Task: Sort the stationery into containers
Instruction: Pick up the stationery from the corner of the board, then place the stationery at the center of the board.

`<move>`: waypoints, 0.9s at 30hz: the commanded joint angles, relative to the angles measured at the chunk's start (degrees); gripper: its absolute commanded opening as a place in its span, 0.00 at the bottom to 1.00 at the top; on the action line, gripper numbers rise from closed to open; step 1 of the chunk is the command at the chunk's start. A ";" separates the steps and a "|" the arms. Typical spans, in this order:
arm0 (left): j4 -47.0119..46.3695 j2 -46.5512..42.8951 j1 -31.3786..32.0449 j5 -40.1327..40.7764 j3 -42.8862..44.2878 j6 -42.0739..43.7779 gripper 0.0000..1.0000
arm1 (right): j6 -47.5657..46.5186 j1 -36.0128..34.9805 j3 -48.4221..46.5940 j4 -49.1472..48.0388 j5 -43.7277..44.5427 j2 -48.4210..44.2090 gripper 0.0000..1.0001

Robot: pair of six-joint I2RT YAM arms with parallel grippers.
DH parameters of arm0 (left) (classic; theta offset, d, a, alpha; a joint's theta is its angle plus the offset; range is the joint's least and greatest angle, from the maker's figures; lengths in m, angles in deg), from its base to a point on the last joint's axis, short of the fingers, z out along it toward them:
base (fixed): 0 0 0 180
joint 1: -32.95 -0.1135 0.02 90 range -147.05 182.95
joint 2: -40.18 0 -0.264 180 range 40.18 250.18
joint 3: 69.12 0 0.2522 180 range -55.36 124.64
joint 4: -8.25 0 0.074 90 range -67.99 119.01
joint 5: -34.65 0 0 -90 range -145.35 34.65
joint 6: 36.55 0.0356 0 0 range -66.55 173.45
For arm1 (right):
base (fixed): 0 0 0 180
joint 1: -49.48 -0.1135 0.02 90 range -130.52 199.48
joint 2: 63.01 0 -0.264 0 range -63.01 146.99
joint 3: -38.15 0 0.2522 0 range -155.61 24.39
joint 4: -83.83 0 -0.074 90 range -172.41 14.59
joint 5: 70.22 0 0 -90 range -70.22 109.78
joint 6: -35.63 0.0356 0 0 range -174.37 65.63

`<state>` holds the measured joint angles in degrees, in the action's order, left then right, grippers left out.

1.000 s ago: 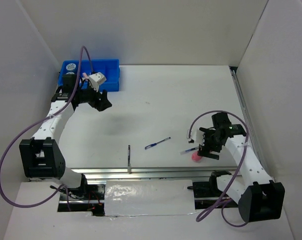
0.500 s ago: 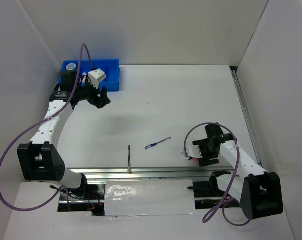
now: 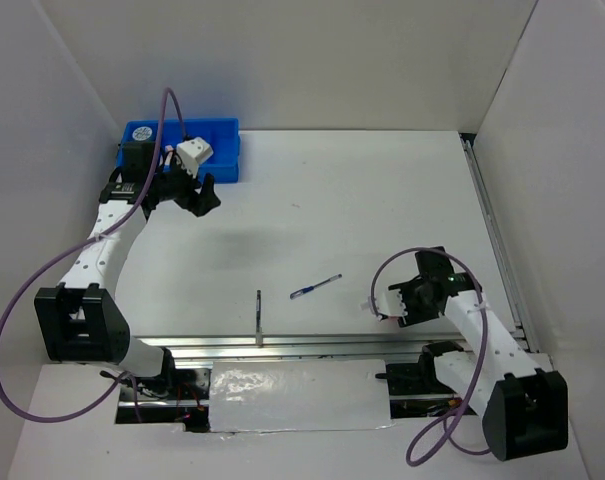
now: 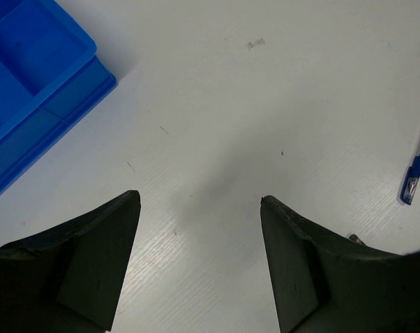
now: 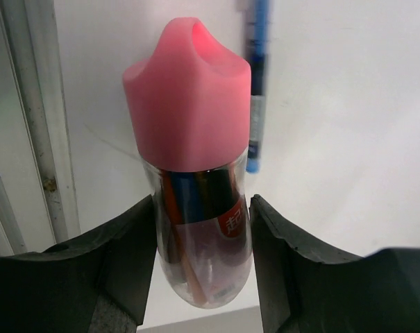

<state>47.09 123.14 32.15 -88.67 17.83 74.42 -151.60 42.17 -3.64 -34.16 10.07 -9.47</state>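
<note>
While our right gripper (image 3: pixel 394 303) sits at the near right of the table (image 3: pixel 382 180), its two fingers (image 5: pixel 112 263) squeeze the pink tube (image 5: pixel 187 97) from both sides, so it is closed on the tube. The tube's pink cap pokes out past the fingertips, and its clear body sits right between them. We cannot tell if the tube touches the table. Just beside the cap, on one side, lies a thin blue pen (image 5: pixel 257 104). On the other side runs a metal rail (image 5: pixel 29 139), close to the tube. Our left gripper (image 3: pixel 204 195) hangs at the far left with its jaws wide apart and nothing between them. The blue tray (image 3: pixel 222 140) is just beside it, well apart from the tube. From the left wrist we see one corner of the tray and bare white table under the fingers. Another blue pen (image 3: pixel 315 287) lies in the middle of the table, between the two grippers. A thin dark stick (image 3: pixel 258 315) lies near the rail at the front edge, left of that pen
</note>
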 commanded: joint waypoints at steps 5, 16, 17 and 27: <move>-9.50 -2.19 -2.70 -0.51 -0.42 -12.60 0.80 | 12.47 1.34 -18.87 4.49 -15.05 -2.66 0.00; -9.88 -3.94 -7.29 20.03 0.64 -33.18 0.84 | 87.17 -9.19 -52.38 -14.92 -29.83 35.30 0.00; -9.18 -4.21 -7.11 21.62 0.73 -33.71 0.84 | 94.78 -10.26 -53.87 -18.77 -28.44 39.58 0.00; -6.01 -7.72 -6.94 25.85 -6.56 -33.27 0.85 | 127.97 -19.75 -65.02 -22.08 -4.14 59.12 0.00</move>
<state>41.14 117.02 24.94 -64.83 13.13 42.53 -39.10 24.34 -61.02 -53.31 -5.36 47.64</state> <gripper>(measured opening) 0.852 0.578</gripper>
